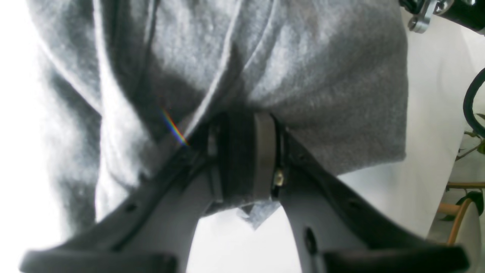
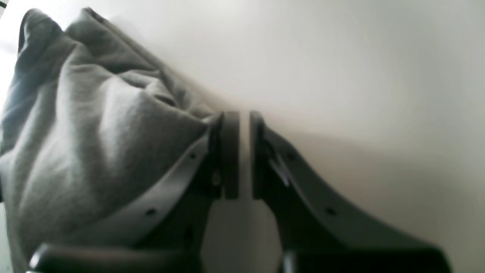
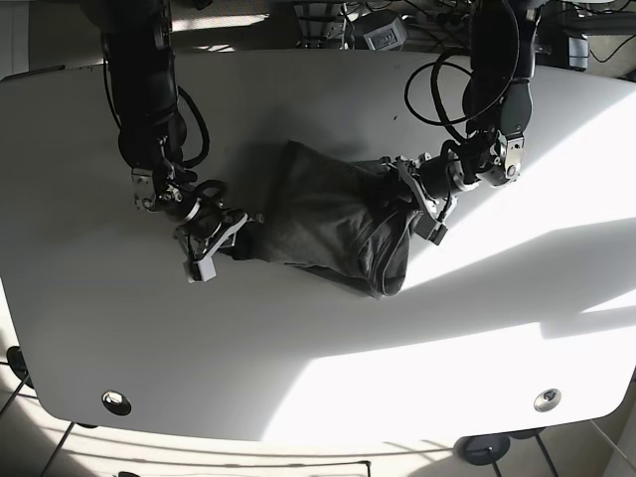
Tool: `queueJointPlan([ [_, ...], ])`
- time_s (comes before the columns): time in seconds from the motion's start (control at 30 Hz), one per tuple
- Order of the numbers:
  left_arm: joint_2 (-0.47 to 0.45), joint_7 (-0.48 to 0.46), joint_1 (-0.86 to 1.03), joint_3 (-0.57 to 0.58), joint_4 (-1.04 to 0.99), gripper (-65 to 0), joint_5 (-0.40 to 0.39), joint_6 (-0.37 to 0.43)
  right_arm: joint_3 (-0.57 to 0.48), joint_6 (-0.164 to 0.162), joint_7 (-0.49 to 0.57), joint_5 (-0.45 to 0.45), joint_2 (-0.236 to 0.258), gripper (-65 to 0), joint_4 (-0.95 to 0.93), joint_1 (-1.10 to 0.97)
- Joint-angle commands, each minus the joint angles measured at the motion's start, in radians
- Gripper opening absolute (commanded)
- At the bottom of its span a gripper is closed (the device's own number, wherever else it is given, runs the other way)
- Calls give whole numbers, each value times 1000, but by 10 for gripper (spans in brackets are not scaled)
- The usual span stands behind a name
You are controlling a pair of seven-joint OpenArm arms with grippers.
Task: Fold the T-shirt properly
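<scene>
Left jaws [image 1: 242,155] pinch bunched T-shirt [image 1: 303,76] on table [image 3: 318,348]

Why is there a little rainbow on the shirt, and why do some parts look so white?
Left wrist view: the rainbow streak is lens flare over the gray T-shirt, and the left edge is washed out white. Base view: sunlight falls in bright patches on the white table, leaving the rest in shade. Right wrist view: soft and blurry overall.

T-shirt [image 3: 333,224] mid-table [image 3: 318,368], between left gripper [image 3: 417,194] and right gripper [image 3: 231,234]
</scene>
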Motion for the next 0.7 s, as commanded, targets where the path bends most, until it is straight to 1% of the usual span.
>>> queueJointPlan([
  [0.03,-17,8,-10,-24,6,-554,15,10,5,7,23,-14,1,-604,27,23],
  [0.13,-19,10,-10,-27,21,-554,13,10,5,9,23,-16,1,-604,59,23],
  [0.37,-19,10,-19,-38,20,-554,18,10,3,9,23,-18,1,-606,58,46],
  [0.47,-21,10,-40,-36,13,-554,21,10,5,10,55,-11,3,-606,70,51],
  [0.5,-25,10,-42,-36,12,-554,21,10,5,10,61,-11,3,-606,102,51],
  [0.63,-39,8,-43,-36,12,-554,21,10,1,12,-3,-11,0,-604,202,48],
  [0.67,-39,8,-43,-36,12,-554,21,10,-15,23,-8,-16,-16,-604,203,46],
  [0.7,-39,7,-45,-36,12,-554,21,10,-34,49,-7,-16,-19,-606,200,43],
])
